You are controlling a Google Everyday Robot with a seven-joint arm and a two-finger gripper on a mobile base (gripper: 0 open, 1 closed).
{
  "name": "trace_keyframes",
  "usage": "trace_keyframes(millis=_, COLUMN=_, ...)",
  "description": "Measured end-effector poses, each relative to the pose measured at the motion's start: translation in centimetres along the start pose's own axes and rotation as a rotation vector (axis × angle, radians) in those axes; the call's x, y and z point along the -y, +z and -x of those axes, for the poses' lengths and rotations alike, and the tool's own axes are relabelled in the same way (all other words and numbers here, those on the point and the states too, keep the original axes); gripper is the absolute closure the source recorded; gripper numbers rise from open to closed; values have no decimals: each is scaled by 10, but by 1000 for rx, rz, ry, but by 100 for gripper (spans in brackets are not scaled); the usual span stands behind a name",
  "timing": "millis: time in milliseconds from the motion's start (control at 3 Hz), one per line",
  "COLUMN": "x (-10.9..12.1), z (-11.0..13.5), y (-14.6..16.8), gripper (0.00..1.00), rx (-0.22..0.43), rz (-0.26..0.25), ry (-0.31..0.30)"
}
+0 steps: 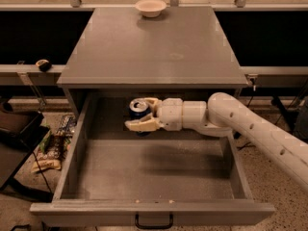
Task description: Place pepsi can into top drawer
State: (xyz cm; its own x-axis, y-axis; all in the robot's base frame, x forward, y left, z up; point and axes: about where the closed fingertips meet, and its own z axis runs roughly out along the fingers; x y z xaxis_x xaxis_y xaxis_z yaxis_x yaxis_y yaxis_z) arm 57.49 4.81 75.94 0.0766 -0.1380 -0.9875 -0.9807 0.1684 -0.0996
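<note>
Looking down at the cabinet, I see my gripper (138, 113) extended in from the right over the rear of the open top drawer (154, 172). Its fingers are clamped on either side of the pepsi can (138, 106), which stands upright just under the cabinet top (154, 47). I cannot tell whether the can touches the drawer floor. A cream bowl (150, 7) sits at the cabinet's far edge.

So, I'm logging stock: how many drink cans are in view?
1: the pepsi can, gripped between the fingers of the gripper, over the rear of the open top drawer. Others might hide under the cabinet top.
</note>
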Motion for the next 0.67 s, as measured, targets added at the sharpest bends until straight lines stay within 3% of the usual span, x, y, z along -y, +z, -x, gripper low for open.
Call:
trace_keyframes(millis=333, x=-19, z=13, y=32, gripper=100, rx=30, rz=72, ry=-32)
trace_keyframes(millis=667, x=-41, z=7, y=57, gripper=100, rx=47, rz=111, ry=0)
